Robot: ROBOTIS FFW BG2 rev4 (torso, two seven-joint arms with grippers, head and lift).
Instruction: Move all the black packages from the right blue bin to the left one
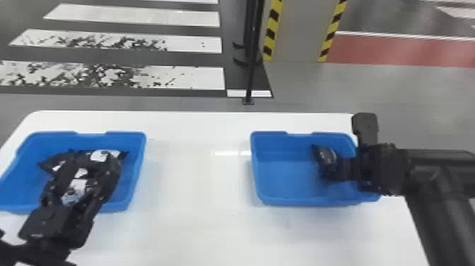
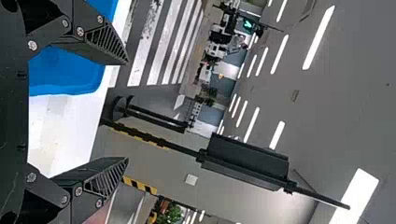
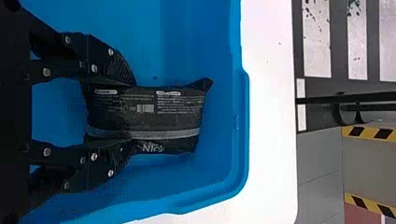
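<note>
At the right blue bin, my right gripper reaches in from the right side, low inside the bin. It is closing on a black package near the bin's right wall. In the right wrist view, the right gripper has one finger along each long edge of the black package. My left gripper is over the left blue bin, partly covering black packages with white patches. In the left wrist view, the left gripper stands open with nothing between its fingertips.
Both bins stand on a white table, with a wide stretch of tabletop between them. Beyond the table's back edge, a dark post and a pillar with yellow-black stripes rise from the floor.
</note>
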